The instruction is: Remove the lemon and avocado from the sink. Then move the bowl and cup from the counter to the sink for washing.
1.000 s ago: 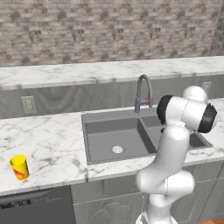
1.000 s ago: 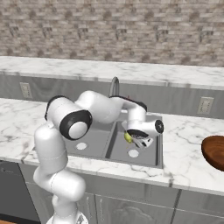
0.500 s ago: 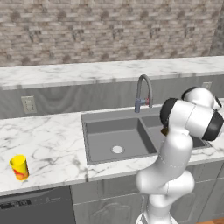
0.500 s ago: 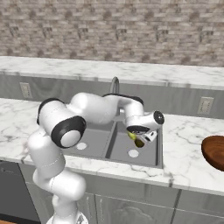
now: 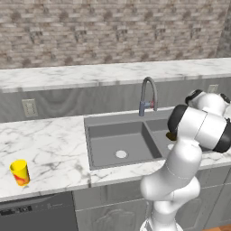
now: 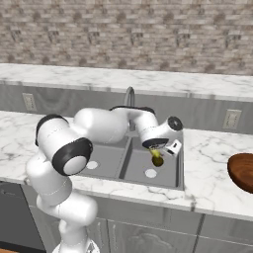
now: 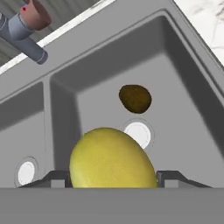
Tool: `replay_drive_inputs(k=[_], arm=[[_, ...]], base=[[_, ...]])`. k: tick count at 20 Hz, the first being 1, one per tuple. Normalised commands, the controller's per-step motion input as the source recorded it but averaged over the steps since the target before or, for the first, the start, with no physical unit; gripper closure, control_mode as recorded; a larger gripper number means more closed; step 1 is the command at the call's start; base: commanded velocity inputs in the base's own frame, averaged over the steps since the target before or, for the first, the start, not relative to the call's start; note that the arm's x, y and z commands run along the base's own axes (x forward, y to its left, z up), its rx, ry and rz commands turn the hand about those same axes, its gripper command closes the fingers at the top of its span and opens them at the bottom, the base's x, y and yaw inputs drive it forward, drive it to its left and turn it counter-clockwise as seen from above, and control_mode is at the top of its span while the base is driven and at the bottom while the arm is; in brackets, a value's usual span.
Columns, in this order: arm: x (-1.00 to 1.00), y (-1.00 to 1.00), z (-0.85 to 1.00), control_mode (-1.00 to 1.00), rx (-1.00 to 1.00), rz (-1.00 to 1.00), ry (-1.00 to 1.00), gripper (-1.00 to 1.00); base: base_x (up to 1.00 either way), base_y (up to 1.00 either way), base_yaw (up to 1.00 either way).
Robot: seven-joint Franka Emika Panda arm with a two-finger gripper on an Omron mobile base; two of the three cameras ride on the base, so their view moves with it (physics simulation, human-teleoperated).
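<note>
You have the two-finger gripper point(image 7: 112, 177) pinching the yellow-green oval lemon point(image 7: 111, 158) above the right basin of the grey double-basin sink point(image 7: 61, 83) for carrying out, while the dark rounded avocado point(image 7: 135, 98) waits on the basin floor near the white drain point(image 7: 138, 133).

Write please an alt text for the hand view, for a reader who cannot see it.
The gripper holds the lemon between its fingertips, above the sink. Below, the dark avocado lies in the basin beside a white drain.

The bowl point(image 6: 242, 171) is cut off by the right base view's edge.
</note>
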Motion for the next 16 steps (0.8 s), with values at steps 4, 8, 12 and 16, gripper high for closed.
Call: replay_drive_inputs(k=[4,8,12,16], arm=[[-0.02,-0.22,0.1,-1.0,-0.18,0.0,0.07,1.0],[0.0,-0.23,0.01,-1.0,-0.14,0.0,0.05,1.0],[0.0,-0.23,0.0,-1.0,-0.07,0.0,0.04,1.0],[0.04,-0.24,0.0,-1.0,-0.03,0.0,0.04,1.0]], base=[[0.0,0.0,0.0],[0.0,0.0,0.0],[0.0,0.0,0.0],[0.0,0.0,0.0]])
